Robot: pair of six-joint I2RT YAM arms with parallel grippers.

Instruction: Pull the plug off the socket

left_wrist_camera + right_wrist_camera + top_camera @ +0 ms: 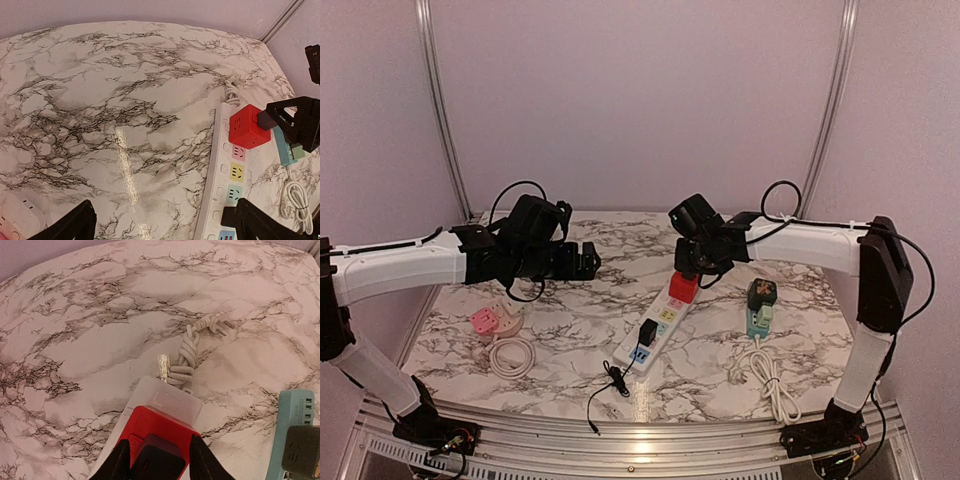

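A white power strip lies diagonally across the middle of the marble table. A red cube adapter is plugged into its far end. On the cube sits a black plug. My right gripper comes down over it with one finger on each side of the plug. The left finger looks to be against it, and a thin strip of red shows beside the right finger. My left gripper hovers open over bare table to the left of the strip, with nothing between its fingers.
A teal power strip with a dark plug lies to the right, its white cable trailing toward the near edge. A pink socket and a coiled white cable lie at left. A second black plug sits lower on the white strip.
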